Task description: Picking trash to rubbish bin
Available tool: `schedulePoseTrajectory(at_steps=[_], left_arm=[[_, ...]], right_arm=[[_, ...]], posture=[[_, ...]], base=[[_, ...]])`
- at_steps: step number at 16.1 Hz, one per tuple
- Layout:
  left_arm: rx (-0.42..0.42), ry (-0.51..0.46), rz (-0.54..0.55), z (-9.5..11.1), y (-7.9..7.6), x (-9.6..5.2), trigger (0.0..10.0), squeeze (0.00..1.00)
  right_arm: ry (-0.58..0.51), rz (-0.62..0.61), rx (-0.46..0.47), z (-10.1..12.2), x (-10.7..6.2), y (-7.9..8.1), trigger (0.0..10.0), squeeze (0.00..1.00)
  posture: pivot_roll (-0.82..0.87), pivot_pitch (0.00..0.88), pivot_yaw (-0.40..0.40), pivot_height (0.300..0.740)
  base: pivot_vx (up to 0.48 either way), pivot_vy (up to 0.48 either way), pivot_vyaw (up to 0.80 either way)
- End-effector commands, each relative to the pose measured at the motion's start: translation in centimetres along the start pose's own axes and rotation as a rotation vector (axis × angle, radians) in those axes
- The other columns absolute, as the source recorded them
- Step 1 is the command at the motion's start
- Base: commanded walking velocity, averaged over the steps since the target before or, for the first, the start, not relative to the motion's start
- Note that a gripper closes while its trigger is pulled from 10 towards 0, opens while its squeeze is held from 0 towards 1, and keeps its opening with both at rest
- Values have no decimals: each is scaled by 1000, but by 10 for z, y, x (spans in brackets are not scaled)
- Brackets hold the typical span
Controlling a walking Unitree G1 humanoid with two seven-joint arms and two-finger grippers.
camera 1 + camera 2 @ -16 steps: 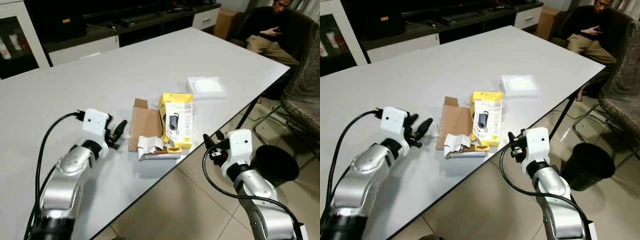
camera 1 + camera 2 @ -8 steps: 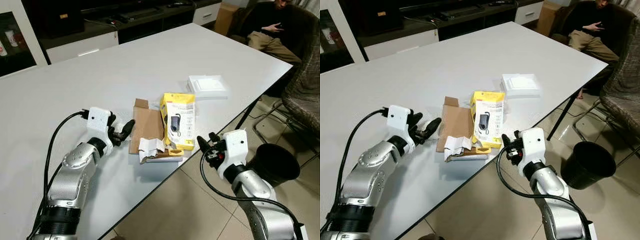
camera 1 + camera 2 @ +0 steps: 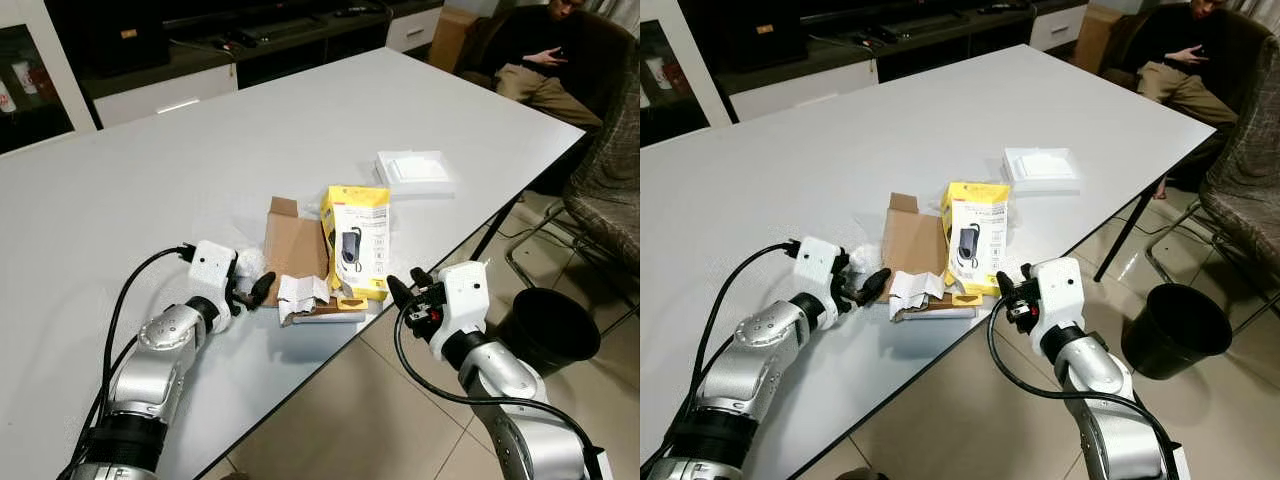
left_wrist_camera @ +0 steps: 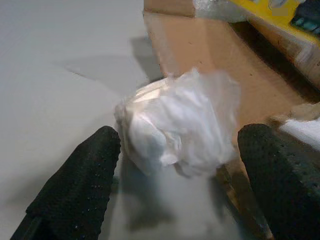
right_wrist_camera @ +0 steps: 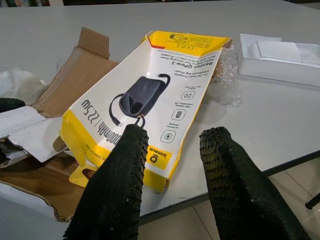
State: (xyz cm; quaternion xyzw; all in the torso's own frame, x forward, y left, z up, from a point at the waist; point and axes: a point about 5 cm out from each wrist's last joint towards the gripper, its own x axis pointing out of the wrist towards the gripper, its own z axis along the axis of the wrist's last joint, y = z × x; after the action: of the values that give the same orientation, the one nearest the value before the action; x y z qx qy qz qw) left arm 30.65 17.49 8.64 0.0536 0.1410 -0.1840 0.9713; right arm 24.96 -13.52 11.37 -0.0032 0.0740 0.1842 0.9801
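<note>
Crumpled white translucent plastic wad point(image 4: 177, 122)

Yellow box point(image 5: 150, 100): "22.5W" along side, "baseus" logo near end.

Left claw point(image 3: 252, 291) reaches forward low over the counter's near left with fingers spread, while right claw point(image 3: 402, 293) hovers at the near edge, fingers parted.

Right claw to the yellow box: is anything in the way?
No. In the right wrist view the open right claw looks straight at the yellow box, with only the table edge between them.
</note>
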Motion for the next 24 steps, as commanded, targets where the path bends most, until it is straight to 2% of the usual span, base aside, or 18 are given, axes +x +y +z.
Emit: schedulePoseTrajectory(at_steps=[1, 3, 5, 6, 8, 9, 11, 12, 13, 24], left_arm=[[28, 11, 31, 0, 4, 3, 10000, 0], [30, 8, 57, -1, 9, 4, 10000, 0], [34, -11, 72, 1, 13, 5, 10000, 0], [34, -24, 75, 3, 14, 6, 10000, 0], [35, -46, 73, 5, 13, 7, 10000, 0], [38, -55, 68, 6, 13, 8, 9608, 0], [37, -56, 65, 5, 12, 9, 1922, 0], [37, -56, 64, 5, 12, 10, 706, 0], [32, -59, 59, 5, 11, 10, 0, 0], [20, -60, 34, 3, 11, 11, 0, 0]], right_arm=[[-11, 9, 10, 3, -3, 0, 10000, 0], [-30, 64, 23, 6, -4, 5, 10000, 0], [-25, 262, 32, 8, -10, 22, 10000, 0], [-17, 319, 32, 8, -13, 27, 10000, 0], [-9, 370, 34, 7, -15, 31, 10000, 0], [-6, 381, 27, 6, -16, 33, 10000, 0], [-6, 389, 26, 6, -16, 33, 10000, 0], [-6, 391, 26, 7, -16, 33, 10000, 0], [-8, 390, 24, 7, -16, 33, 10000, 0], [-5, 395, 11, 6, -15, 34, 10000, 0]], posture=[[31, 33, -49, 740], [31, 34, -50, 740], [32, 34, -51, 740], [33, 35, -52, 740], [32, 34, -52, 740], [32, 33, -52, 740], [30, 33, -49, 740], [30, 32, -48, 740], [29, 31, -46, 740], [32, 30, -47, 740]], base=[[0, 0, 0], [0, 0, 0], [0, 0, 0], [0, 0, 0], [0, 0, 0], [0, 0, 0], [0, 0, 0], [0, 0, 0], [0, 0, 0], [0, 0, 0]])
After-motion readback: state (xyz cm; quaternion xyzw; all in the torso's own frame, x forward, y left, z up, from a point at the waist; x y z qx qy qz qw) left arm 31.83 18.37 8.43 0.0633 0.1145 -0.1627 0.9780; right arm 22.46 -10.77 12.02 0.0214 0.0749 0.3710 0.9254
